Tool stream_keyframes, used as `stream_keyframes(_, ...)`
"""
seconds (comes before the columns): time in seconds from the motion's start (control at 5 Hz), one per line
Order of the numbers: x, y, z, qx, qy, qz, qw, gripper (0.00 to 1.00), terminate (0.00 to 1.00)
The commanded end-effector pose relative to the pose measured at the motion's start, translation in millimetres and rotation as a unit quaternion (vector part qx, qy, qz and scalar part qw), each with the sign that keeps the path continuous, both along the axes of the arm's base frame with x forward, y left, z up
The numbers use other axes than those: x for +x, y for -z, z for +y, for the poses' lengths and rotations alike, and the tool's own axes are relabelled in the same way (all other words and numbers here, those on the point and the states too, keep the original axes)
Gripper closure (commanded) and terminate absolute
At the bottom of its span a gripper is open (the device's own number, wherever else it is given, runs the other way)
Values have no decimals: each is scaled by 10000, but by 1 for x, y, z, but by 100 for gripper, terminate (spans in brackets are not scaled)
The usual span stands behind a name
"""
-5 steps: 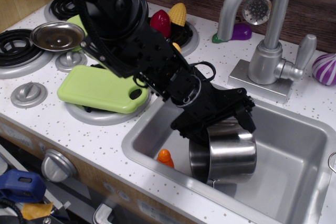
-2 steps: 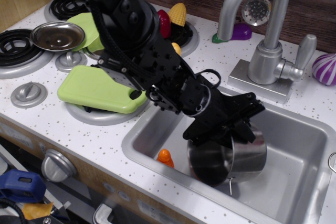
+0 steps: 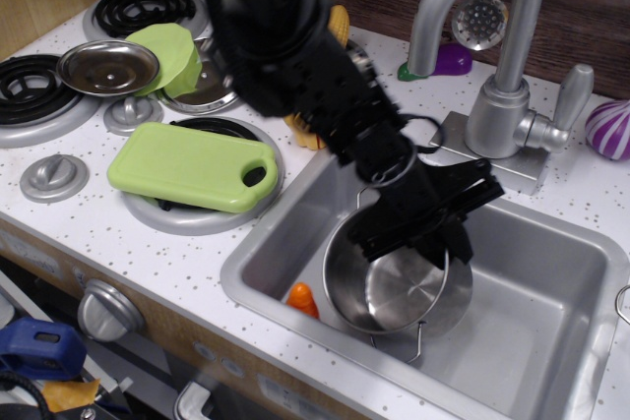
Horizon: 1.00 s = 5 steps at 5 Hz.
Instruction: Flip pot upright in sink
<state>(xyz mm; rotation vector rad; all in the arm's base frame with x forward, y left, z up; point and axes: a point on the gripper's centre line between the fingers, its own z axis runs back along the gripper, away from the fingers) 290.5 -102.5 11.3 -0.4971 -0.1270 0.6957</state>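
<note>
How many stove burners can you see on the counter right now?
4: back-left burner, far-left burner, one under the green cutting board, and one mostly hidden behind the arm. More may be hidden.

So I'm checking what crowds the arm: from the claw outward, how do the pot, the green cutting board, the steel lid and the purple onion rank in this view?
1. The pot, in the sink, at the claw.
2. The green cutting board, on the counter to the image left.
3. The purple onion, far image right by the tap; close to the board's distance, so hard to call.
4. The steel lid, on the far-left burner.
</note>
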Motion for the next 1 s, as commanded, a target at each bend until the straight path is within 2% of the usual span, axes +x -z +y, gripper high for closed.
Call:
stream_keyframes(0.0,5,-9,-12,231,50,-237,9994,0,0)
stream_keyframes(0.2,4,-2,-18,243,-164,-465,9985,0,0)
stream_keyframes(0.6,4,-2,-18,243,-164,-465,9985,0,0)
stream_keyframes(0.8,4,-2,-18,243,-164,-465,9985,0,100)
